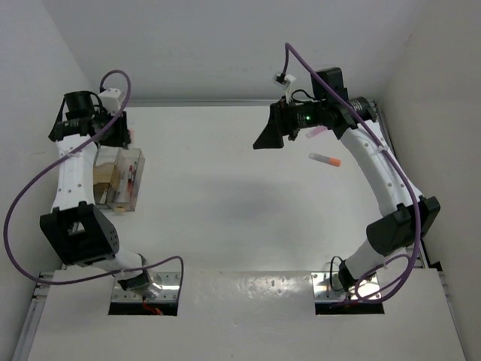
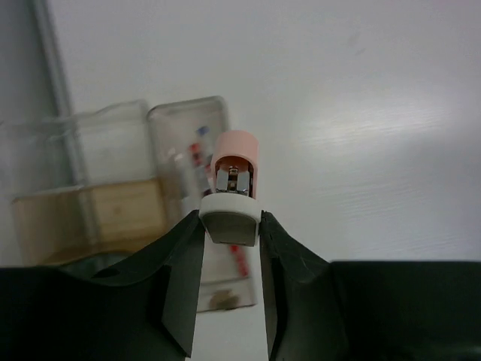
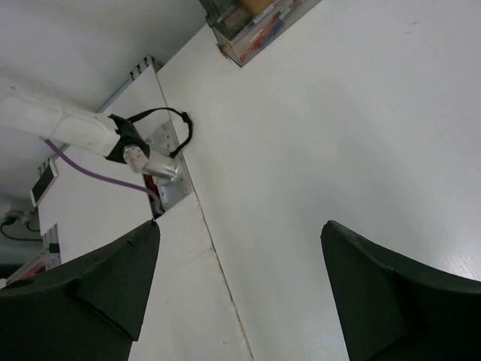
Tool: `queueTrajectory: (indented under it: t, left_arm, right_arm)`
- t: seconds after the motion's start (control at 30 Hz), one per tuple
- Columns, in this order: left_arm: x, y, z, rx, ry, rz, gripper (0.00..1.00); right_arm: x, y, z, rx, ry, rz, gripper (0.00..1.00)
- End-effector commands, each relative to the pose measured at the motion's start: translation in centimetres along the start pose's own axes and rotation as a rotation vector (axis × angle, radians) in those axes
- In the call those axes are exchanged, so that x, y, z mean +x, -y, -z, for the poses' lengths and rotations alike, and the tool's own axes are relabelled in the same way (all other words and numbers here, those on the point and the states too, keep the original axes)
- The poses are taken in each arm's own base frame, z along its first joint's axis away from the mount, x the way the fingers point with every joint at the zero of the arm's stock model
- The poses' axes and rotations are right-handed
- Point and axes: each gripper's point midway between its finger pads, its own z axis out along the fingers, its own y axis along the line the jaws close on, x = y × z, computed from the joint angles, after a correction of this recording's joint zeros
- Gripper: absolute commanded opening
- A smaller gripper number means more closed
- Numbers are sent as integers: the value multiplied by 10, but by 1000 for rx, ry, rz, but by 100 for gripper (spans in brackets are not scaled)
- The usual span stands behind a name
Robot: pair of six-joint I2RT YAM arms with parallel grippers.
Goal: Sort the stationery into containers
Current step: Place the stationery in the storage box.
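left pincer (image 2: 231, 226) nipped on pink-and-white stubby stationery piece (image 2: 237, 154) | clear plastic joined bins (image 2: 113, 143) just beyond, below | right pincer (image 3: 240, 226) gaping, empty | risk: release over dividing wall, piece may bounce onto surface (image 2: 361, 113)

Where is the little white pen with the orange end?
The pen lies loose on the table's right side in the top view, beside the right arm and near the open right gripper, far from the containers.

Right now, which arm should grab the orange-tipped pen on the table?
Right: the right jaws are open and empty near the pen, while the left jaws grip the pink-and-white piece above the containers.
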Motion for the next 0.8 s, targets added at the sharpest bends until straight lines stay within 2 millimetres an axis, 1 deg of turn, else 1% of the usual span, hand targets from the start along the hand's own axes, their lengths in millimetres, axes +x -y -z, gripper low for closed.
queueTrajectory:
  t: [0.0, 0.1, 0.13, 0.17, 0.23, 0.3, 0.37, 0.4, 0.43, 0.47, 0.5, 0.53, 0.57, 0.6, 0.63, 0.7, 0.73, 0.77]
  left_arm:
    - [34, -97, 28, -339, -253, -149, 0]
    - [41, -125, 31, -377, -325, -226, 0]
    - [37, -131, 26, -382, -316, -255, 0]
    - [40, -145, 32, -413, -346, -307, 0]
    - [40, -153, 32, -431, -380, -401, 0]
    - [43, -157, 28, -440, -416, -447, 0]
    - [50, -161, 26, -430, -454, -493, 0]
    - [59, -162, 21, -413, -473, -530, 0]
    - [52, -165, 23, -424, -455, -561, 0]
    - [60, -164, 23, -427, -463, -579, 0]
    - [62, -165, 22, -433, -458, -607, 0]
    - [54, -171, 20, -457, -435, -676, 0]
    - [64, -167, 18, -452, -450, -706, 0]
    - [67, -168, 16, -454, -455, -740, 0]
    - [68, -168, 13, -439, -470, -803, 0]
    - [79, -164, 4, -366, -489, -846, 0]
    - [80, -166, 3, -336, -493, -885, 0]
    - [77, -163, -2, -292, -461, -900, 0]
  right_arm:
    - [0, 2, 11, 29, 16, 53, 86]
    - [3, 7, 9, 27, 6, 50, 86]
    - [3, 8, 10, 30, 4, 48, 86]
    - [5, 9, 9, 29, 0, 45, 86]
    - [7, 11, 9, 30, -3, 43, 86]
    - [7, 13, 9, 34, -4, 40, 86]
    - [7, 14, 10, 35, -3, 39, 86]
    - [7, 15, 10, 38, -2, 32, 86]
    - [7, 14, 10, 38, -1, 32, 86]
    - [7, 14, 10, 38, -1, 29, 86]
    - [8, 16, 9, 40, -2, 23, 86]
    - [9, 16, 9, 39, -5, 19, 86]
    - [10, 16, 8, 38, -7, 13, 86]
    - [11, 17, 8, 39, -9, 7, 86]
    - [12, 18, 7, 37, -12, 2, 86]
    - [12, 19, 7, 41, -12, -2, 86]
    - [13, 19, 6, 40, -14, -2, 86]
    - [14, 19, 6, 38, -17, -6, 86]
